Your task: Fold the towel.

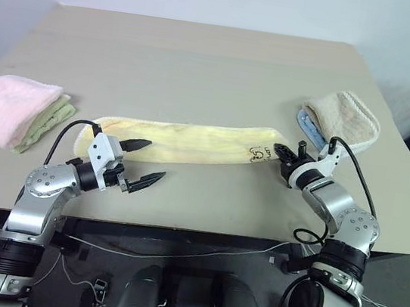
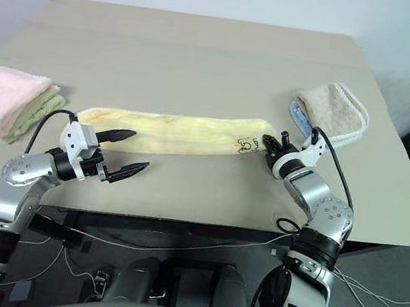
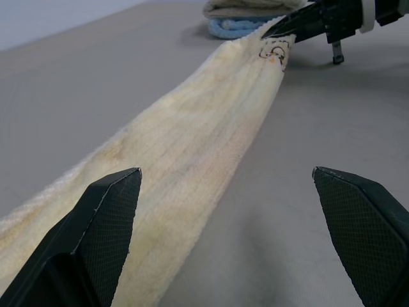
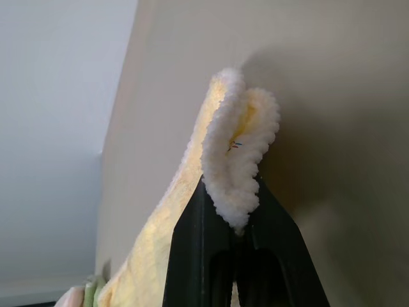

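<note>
We see the long, narrow, pale yellow terry towel (image 1: 184, 139) lying flat on the beige bench (image 1: 202, 61), its long axis running side to side across the near half of the bench in front of us. Our right tool (image 1: 287, 154) has its two black fingers pinched onto the towel's right end, beside the small dark printed mark (image 1: 257, 155); the right wrist view shows the fluffy hem bunched and clamped between them. Our left tool (image 1: 144, 165) hangs with its fingers spread wide and nothing between them, just in front of the towel's left end, pointing along the strip toward the far end; one finger (image 3: 96, 236) sits over the cloth's near edge, the other (image 3: 370, 230) over bare bench. So each end of the towel has its own arm nearest it, and the right end is already secured. We judge the coming move turns on that axis: the gripped end must travel rightward and a little away, dragging the whole towel to the right. A folded cream towel on a blue cloth (image 1: 343, 119) sits just beyond the towel's right end; a pink folded towel (image 1: 9, 107) on a green one lies well left of the towel.
</note>
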Controlling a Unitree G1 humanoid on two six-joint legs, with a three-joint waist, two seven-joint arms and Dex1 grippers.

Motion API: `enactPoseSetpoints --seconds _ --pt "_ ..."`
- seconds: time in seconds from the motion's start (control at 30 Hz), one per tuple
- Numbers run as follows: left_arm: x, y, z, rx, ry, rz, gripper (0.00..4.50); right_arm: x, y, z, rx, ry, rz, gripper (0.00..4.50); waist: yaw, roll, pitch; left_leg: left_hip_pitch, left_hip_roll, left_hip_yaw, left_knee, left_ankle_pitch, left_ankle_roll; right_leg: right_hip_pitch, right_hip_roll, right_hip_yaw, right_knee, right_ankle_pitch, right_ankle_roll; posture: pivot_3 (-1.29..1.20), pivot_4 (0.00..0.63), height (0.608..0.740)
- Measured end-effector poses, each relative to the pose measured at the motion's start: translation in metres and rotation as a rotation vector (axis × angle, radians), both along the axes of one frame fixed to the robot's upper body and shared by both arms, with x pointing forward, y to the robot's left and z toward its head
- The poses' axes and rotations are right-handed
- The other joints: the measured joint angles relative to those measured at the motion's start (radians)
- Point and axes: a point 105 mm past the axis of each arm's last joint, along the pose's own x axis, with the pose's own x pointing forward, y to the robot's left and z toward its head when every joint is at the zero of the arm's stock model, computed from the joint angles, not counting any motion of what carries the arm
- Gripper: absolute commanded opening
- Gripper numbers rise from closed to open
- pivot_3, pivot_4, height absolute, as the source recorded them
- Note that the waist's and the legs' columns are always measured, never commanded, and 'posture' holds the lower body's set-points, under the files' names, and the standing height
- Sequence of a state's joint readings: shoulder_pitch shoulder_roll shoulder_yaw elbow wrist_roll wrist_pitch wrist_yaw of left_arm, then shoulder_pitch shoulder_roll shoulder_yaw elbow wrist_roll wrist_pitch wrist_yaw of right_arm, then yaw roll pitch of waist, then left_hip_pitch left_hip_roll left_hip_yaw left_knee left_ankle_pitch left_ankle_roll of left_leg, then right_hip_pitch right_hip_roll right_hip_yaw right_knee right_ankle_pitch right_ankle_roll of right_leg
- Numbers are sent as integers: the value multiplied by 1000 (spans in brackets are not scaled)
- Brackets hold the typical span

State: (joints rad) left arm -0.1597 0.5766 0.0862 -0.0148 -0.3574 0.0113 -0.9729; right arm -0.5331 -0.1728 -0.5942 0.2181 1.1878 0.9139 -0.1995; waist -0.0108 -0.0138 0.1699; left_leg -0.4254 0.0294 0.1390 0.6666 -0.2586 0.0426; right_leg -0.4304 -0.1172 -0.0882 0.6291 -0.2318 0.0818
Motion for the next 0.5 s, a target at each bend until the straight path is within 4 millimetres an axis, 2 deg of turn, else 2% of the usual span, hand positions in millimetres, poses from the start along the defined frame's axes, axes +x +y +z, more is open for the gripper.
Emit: enactPoseSetpoints --seconds 0.13,0.2,0.3,0.4,0.5 --pt "0 1 -1 0 3 2 4500 2 -41 6 -108 -8 -83 37 1 2 1 -1 -2 0 0 -1 2 0 -2 0 -1 0 0 0 150 740" --pt "0 1 -1 1 4 3 4500 3 -58 17 -168 -43 -113 37 -5 4 2 -2 -2 0 0 -1 2 -1 -1 0 -1 0 0 0 150 740" --pt "1 1 -2 3 5 6 4500 5 -65 39 -289 -119 -94 37 -11 4 3 -2 0 1 -1 -1 2 -2 0 0 -1 0 0 0 150 740" --pt "1 -1 -4 1 4 5 4500 7 -50 56 -481 -204 -9 37 -12 5 3 -2 1 1 -1 -1 1 -3 1 1 -1 0 1 0 150 740" --pt "1 -4 -6 4 3 -2 4500 6 -11 67 -660 -315 154 37 -9 5 3 -2 0 1 -1 -1 1 -3 0 1 -1 0 1 0 150 740"
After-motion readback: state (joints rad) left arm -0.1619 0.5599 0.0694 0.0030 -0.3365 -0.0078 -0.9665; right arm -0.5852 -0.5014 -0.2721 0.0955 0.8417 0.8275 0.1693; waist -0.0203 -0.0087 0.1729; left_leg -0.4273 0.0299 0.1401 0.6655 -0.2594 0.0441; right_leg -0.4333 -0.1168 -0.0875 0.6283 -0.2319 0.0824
